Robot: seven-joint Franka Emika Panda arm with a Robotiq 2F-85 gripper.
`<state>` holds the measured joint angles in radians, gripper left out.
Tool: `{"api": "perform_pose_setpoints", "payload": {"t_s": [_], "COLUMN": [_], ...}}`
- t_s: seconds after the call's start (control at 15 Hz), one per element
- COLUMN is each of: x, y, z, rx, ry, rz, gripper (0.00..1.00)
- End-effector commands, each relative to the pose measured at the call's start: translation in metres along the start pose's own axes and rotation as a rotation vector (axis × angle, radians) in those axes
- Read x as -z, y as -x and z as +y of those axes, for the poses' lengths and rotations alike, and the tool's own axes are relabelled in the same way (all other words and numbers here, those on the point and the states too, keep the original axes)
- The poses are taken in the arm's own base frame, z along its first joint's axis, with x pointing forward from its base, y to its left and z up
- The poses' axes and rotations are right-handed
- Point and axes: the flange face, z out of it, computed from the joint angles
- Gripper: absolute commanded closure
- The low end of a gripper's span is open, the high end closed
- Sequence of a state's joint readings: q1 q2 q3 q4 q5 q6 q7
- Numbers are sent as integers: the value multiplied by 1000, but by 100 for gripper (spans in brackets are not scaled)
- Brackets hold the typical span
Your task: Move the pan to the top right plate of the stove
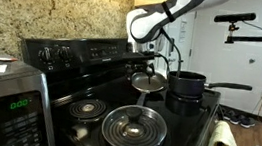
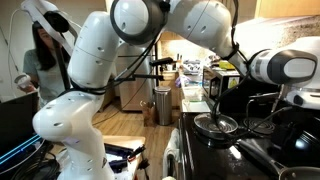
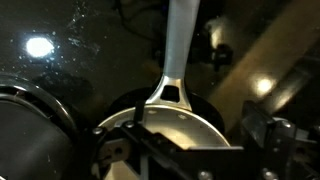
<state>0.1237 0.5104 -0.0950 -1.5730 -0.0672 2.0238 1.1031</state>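
Silvery metal: the pan sits level at the rear of the stove, close in front of the raised back panel and towards its far end. The gripper comes down from the white arm, and its jaws are open above the inside of the pan. In the wrist view the handle runs straight away from the jaws, with the pale inside of the pan below it. A dark round edge shows beneath the pan — seemingly the top right plate, mostly covered. Whether the pan rests squarely on it cannot be told.

Edges and clearances:
- The black saucepan stands just beside the pan. Their rims are near but apart, and its long handle reaches out past the stove's far side.
- The ribbed lidded pan occupies the near burner, in line with the pan's handle.
- A bare coil lies uncovered beside the lidded pan, with open black surface between it and the pan — the widest free room on the cooktop.
- A microwave bounds the near corner on the counter.

In an exterior view from behind the arm, the pan shows low at the stove's edge.
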Motion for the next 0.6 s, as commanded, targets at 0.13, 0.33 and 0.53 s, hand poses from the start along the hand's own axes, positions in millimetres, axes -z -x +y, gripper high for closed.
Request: {"api": "perform_pose_setpoints", "payload": {"t_s": [0.13,0.33,0.53], "x": [-1,-2,-12], "y": [6,6,18], "z": [-3,-3,-8], "rx": [39,46,-33], "ry": [12,14,-8], "rz": [6,7,-32], "gripper": [0,0,0]}}
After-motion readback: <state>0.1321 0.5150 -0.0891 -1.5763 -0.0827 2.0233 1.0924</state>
